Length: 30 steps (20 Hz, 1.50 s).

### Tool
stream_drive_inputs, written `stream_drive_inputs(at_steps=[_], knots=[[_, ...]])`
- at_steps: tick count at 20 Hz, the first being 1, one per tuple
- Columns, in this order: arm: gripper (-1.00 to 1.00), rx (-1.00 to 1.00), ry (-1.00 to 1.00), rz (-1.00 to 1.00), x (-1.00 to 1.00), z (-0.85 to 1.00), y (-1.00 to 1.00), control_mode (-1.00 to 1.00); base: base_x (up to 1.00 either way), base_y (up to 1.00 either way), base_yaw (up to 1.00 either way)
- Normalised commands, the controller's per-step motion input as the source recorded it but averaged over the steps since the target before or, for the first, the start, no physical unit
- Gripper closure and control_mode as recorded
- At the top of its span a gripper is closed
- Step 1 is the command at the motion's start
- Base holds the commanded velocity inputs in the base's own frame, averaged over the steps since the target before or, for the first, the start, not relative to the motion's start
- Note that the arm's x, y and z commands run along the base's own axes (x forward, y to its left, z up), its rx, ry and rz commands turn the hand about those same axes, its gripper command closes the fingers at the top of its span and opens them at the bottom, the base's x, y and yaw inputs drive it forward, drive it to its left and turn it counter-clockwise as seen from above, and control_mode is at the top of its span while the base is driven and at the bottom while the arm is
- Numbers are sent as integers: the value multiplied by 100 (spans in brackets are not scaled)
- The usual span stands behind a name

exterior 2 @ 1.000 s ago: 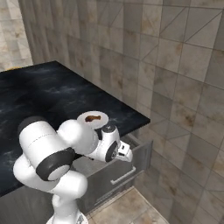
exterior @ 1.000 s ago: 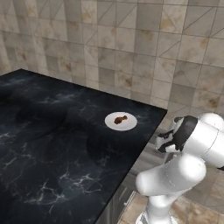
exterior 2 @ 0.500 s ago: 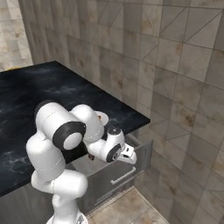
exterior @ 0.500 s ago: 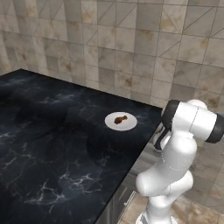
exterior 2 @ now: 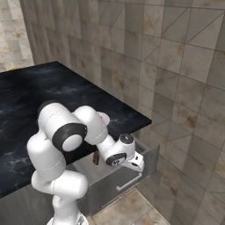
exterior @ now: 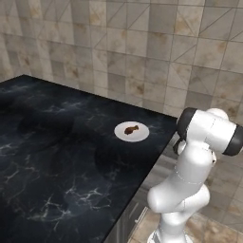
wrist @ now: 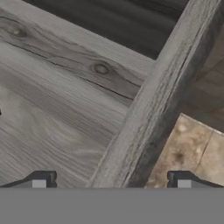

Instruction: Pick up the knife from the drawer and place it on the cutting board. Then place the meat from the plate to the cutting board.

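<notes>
Swinging up and round since the earlier frames, the arm's big elbow joint is now standing above the table (exterior: 57, 156) edge, while the hand is staying low over the open drawer (exterior 2: 115, 178). Its pincer (wrist: 112, 184) is spread wide and gripping nothing, looking down along the drawer's grey wood-grain floor and side wall.

Judging by this, the knife pickup is still under way. No knife is showing on the stretch of drawer floor in the hand view, so where it lies I cannot tell. Next, the hand probably needs shifting inward over the drawer to find it.

On the table, the white plate (exterior: 131, 132) is carrying the meat (exterior: 130, 129), untouched.
</notes>
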Motion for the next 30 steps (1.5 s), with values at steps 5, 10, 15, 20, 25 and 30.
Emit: stream_drive_inputs(at_steps=[5,10,15,20,25,30], knots=[[-100,13,0,0,-97,-12,-100,-100,0,0,0],[-100,11,0,0,-85,1,-100,-100,0,0,0],[-100,5,-6,1,-49,89,-51,-100,0,0,0],[-100,1,-3,14,-18,100,-14,-100,0,0,0],[-100,-11,12,20,-17,99,43,-100,0,0,0],[-100,-31,5,7,-21,25,99,-100,0,0,0]])
